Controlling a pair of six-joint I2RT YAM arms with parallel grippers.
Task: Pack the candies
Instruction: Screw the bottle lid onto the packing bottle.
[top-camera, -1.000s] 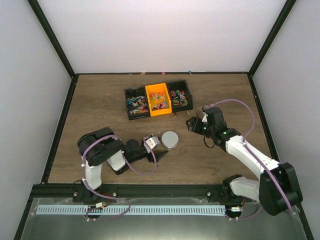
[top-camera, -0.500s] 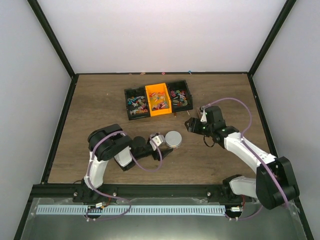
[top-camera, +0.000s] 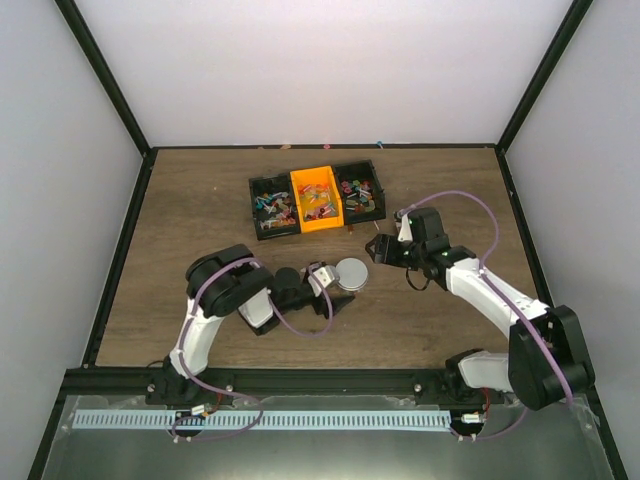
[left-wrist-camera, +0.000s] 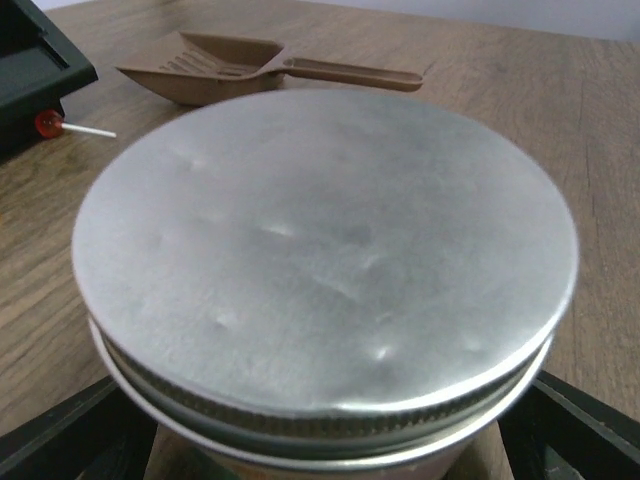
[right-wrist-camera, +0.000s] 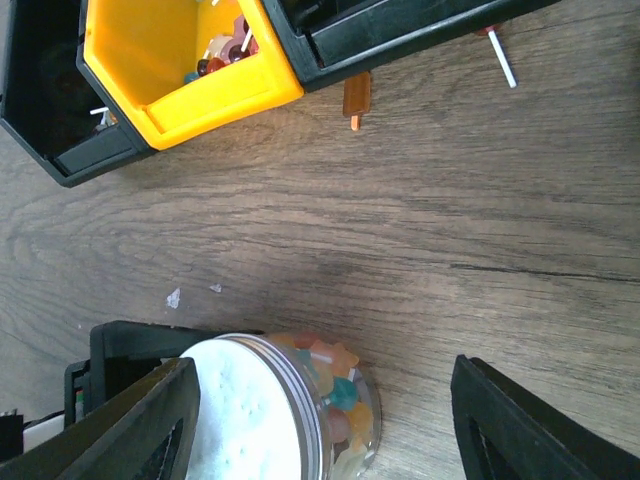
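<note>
Since the small round glass jar (top-camera: 351, 274) stood on the wooden counter (top-camera: 200, 200) with its dull metal lid (left-wrist-camera: 320, 250) in place, the step in hand was judged to be steadying that jar for work on the lid.

The left jaws straddled the jar low down, one finger on each side beneath the lid rim. Whether they pressed the glass or stood just clear could not be told. The right jaws hung spread and empty, just beyond the jar on its bin side.

Most of the candies (right-wrist-camera: 335, 385) lay in two places. Some were inside the jar, visible through its wall. The bulk were in the yellow plastic bin (right-wrist-camera: 130, 90) and the two black plastic bins (top-camera: 275, 235) flanking it, well beyond the jar. A brown slotted plastic scoop (left-wrist-camera: 215, 70) lay on the counter beyond the jar.

Recommended practice:
1. Close the left jaws on the glass body, not on the lid, so that the lid can turn freely.
2. Keep the jar centred between the fingers, because an off-centre clamp would likely tip it.
3. Bring the right jaws down squarely over the lid before closing.
</note>
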